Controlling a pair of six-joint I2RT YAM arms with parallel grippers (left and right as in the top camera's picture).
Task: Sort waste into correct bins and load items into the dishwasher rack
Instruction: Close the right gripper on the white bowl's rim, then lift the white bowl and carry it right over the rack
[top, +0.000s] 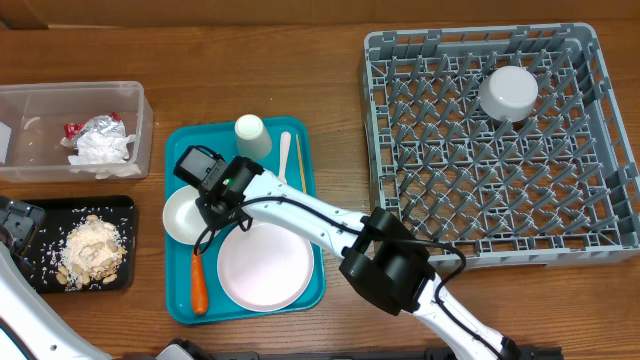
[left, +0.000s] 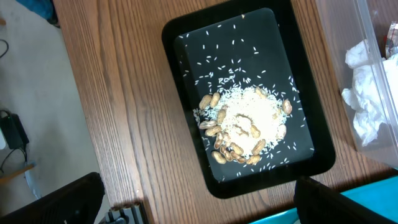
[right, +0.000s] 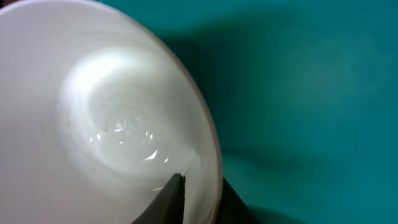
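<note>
Foil wrapper, red print illegible

The right arm reaches in from 5 o'clock across the teal tray. It hangs over the plate and closes on the rim of the small bowl at the tray's 9 o'clock. A bare desk strip separates the tray from the rack. The rack's pegs stand free except for an upturned bowl toward 1 o'clock.
</note>
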